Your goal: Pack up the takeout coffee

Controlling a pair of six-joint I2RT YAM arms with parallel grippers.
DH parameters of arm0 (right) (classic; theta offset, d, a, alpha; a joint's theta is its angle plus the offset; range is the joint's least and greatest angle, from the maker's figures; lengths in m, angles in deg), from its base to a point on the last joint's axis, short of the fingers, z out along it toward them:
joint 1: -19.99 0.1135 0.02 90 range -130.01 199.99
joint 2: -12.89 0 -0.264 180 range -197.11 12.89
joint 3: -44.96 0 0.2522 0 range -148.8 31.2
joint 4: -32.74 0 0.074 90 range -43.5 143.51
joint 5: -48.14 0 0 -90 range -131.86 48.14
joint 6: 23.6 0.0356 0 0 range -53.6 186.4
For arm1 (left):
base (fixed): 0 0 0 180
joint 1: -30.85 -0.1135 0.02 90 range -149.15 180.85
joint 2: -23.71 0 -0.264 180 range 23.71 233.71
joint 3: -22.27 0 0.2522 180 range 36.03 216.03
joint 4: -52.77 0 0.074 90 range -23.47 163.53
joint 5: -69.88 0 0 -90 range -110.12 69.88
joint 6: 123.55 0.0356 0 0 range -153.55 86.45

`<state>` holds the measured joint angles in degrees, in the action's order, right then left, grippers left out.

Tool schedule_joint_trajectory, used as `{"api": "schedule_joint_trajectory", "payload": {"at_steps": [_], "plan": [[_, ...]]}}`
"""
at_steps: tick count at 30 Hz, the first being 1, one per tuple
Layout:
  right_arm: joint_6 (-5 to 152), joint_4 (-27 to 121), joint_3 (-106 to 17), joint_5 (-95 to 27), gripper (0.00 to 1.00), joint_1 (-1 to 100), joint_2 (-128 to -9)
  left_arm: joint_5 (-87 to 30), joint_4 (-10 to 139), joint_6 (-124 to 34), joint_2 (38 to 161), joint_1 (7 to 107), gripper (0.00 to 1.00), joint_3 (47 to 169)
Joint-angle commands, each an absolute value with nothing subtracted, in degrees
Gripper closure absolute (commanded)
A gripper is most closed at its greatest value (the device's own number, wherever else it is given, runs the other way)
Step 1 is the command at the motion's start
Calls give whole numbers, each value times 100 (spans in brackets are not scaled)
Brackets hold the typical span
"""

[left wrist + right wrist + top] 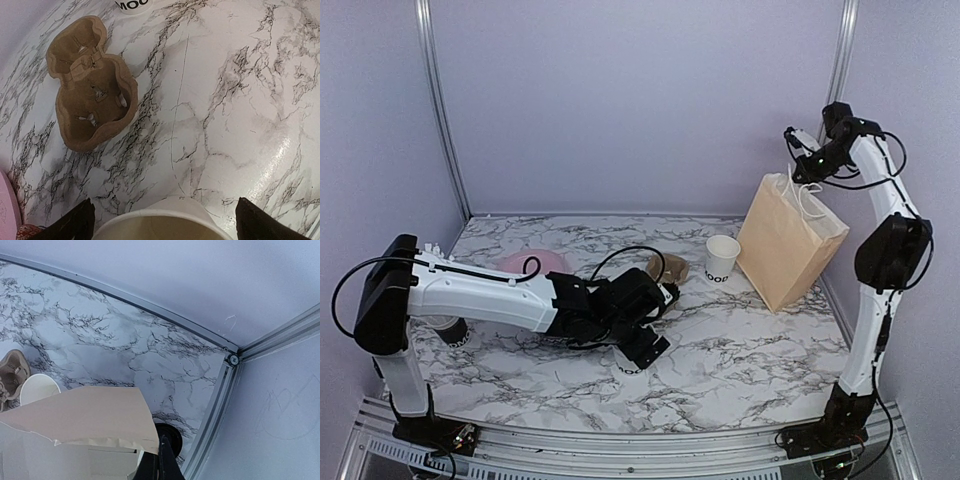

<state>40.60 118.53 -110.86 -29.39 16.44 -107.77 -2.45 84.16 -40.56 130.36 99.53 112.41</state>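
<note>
1. The left pincer (pixel 165 210) is released and spread wide. Its black fingers (pixel 75 222) stand on either side of a small white tapered paper cup (pixel 629 366) with black lettering near its base.
2. That cup stands upright and open-topped on the white marble-patterned worktop (pixel 750 350), a little left of centre and towards the bottom of the overhead view. The left arm reaches across from the left edge of the frame and hides most of it.
3. From the left wrist view I can see a gap between each finger and the cup's rim, so nothing is gripped.
4. A second white paper cup (pixel 723 258), also upright and open-topped, stands right of centre. It is just beside the left face of a tall brown paper bag (pixel 788 245).
5. A brown moulded-pulp cup tray (pixel 92 82) lies on the worktop between the two cups, apart from both.
6. A flat round pink piece (pixel 535 262) lies at centre left, partly behind the left arm.
7. The bag stands tilted at the right of the frame, and its white cord handles rise towards the right pincer (pixel 161 465).
8. The right pincer is clenched above the bag's mouth. I cannot tell whether it pinches a handle.
</note>
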Motion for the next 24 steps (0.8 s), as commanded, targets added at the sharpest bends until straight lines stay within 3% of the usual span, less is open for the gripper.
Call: {"api": "schedule_joint_trajectory", "payload": {"at_steps": [1,9,19,22,24], "plan": [[4402,11157,-11116,-2302,100,1676,-10827,-196,8731,-4043,13152,9993,1,11458],[5112,9484,-9650,-1755,100,1827,-10342,-182,8919,-4119,13232,10032,1,11593],[5619,9170,-10052,-1762,100,1780,-10731,-144,9010,-4161,13283,10089,1,11692],[5746,9028,-9944,-1745,91,1778,-10727,-143,9020,-4152,13332,10098,1,11689],[5865,8811,-9760,-1787,90,1772,-10646,-145,9020,-4144,13360,10106,1,11710]]}}
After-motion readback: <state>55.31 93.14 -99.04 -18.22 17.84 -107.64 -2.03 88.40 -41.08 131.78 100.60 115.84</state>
